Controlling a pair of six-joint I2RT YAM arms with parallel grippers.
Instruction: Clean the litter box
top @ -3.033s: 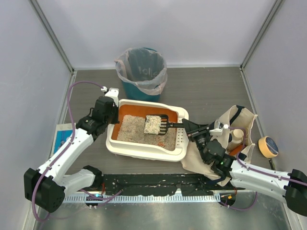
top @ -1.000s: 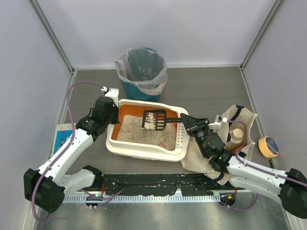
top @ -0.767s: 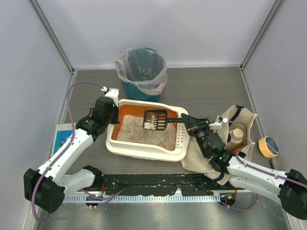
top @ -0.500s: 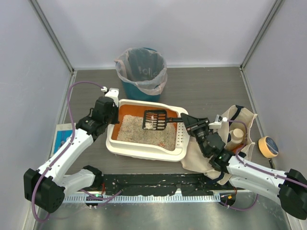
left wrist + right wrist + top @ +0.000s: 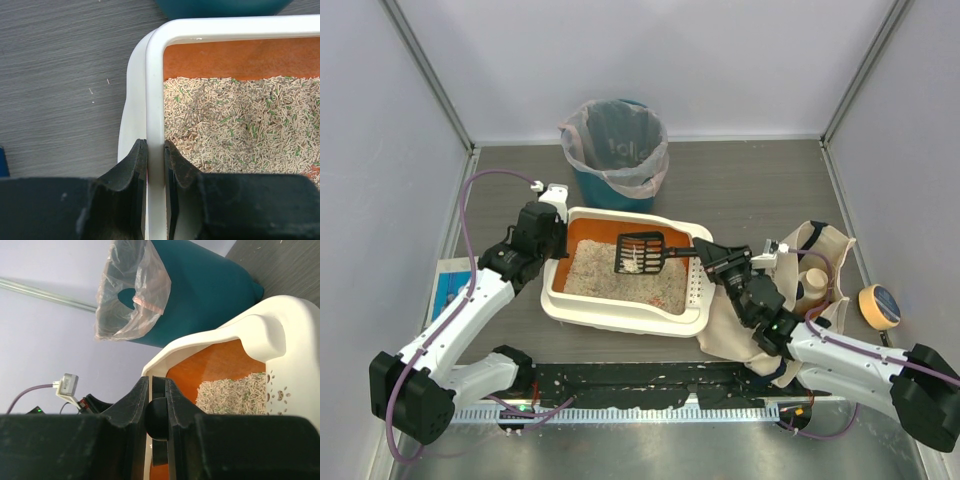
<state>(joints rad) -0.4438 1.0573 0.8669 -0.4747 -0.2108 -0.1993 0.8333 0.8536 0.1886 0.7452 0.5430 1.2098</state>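
Slipping is worry no. 1. The left tool [image 5: 551,243] is clamped on the litter box [image 5: 620,316] rim at its 9 o'clock end, jaws pinching only the thin white lip. A hard shove from the scoop could pull the rim free & let the box skid on the tabletop [image 5: 760,190].

The box sits mid-tabletop, just at 6 o'clock of the teal bin [image 5: 605,190]. Its long axis runs approx 9 to 3 o'clock, w/ the holed end pointing to 3, next to the cloth bag [image 5: 725,330].

The scoop [image 5: 640,253] hangs over the litter [image 5: 590,275] w/ a few bits on it, head toward 9, handle toward 3. The right tool [image 5: 708,256] is closed on that handle.

Worry no. 2: tipping the scoop en route to the bin at 12 o'clock would drop bits on the tabletop, or its head could catch the box's far wall.
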